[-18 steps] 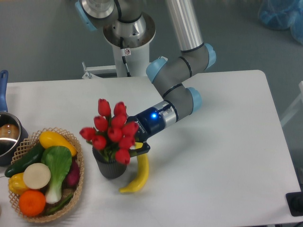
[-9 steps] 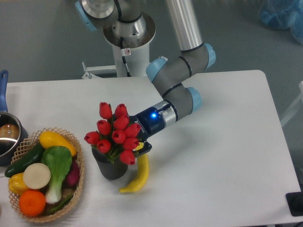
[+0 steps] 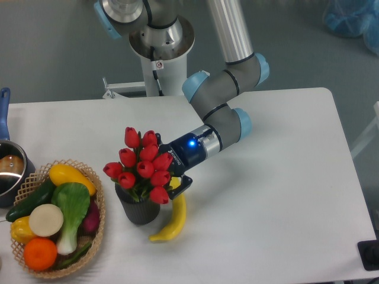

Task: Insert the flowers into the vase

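The flowers point(image 3: 142, 168), a bunch of red tulips with green leaves, stand with their stems down in the mouth of the vase point(image 3: 139, 208), a short dark ribbed cylinder near the table's front left. My gripper point(image 3: 170, 179) reaches in from the right, pressed against the bunch just above the vase rim. One black finger point(image 3: 179, 185) shows below the blue-lit wrist. The other finger and both tips are hidden behind the blooms, so I cannot see whether they clamp the stems.
A yellow banana point(image 3: 173, 222) lies against the vase's right side, under the gripper. A wicker basket point(image 3: 98, 204) of vegetables and fruit sits to the left. A pot point(image 3: 9, 168) with a blue handle stands at the left edge.
The bunch stayed almost where it was in the vase. The gripper barely moved, and its visible finger now sits at a steeper angle.
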{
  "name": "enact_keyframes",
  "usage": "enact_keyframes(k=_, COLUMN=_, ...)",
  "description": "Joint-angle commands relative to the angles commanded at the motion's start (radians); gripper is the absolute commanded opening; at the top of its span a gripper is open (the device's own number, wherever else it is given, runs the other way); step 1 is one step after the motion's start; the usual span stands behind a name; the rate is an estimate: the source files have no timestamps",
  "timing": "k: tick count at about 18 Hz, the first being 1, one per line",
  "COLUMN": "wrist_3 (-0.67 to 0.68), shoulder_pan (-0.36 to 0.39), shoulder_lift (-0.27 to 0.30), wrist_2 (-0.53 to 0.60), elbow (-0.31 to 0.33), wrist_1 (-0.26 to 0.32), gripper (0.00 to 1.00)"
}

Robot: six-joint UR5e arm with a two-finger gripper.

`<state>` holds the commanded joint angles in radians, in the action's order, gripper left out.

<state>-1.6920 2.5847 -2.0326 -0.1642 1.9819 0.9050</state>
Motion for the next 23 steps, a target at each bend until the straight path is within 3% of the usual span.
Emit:
enact_keyframes(k=3, wrist_3=0.011, shoulder_pan=0.017, shoulder_lift=0.029, wrist_2=0.118, elbow=0.0, wrist_1=0.0, gripper=1.0)
enact_keyframes(k=7, wrist_3=0.012, shoulder_pan=0.026, shoulder_lift=0.063, wrist_2=0.172, elbow=0.002, wrist_1=0.002, gripper=1.0)
enact_keyframes(k=10, wrist_3=0.029, shoulder_pan=0.052, shoulder_lift=0.115, wrist_2=0.323, elbow=-0.005, wrist_1=0.002, gripper=1.0)
enact_keyframes(k=18, wrist_3=0.058, shoulder_pan=0.141, shoulder_lift=0.261, wrist_2=0.55, elbow=-0.011, wrist_1=0.002, gripper=1.0)
enact_keyframes(k=21, wrist_3=0.063, shoulder_pan=0.16, shoulder_lift=0.328, wrist_2=0.727, elbow=-0.052, wrist_1=0.002, gripper=1.0)
enact_keyframes(k=23, wrist_3=0.098, shoulder_pan=0.169, shoulder_lift=0.334, wrist_2=0.796, elbow=-0.109, wrist_1=0.015, gripper=1.0)
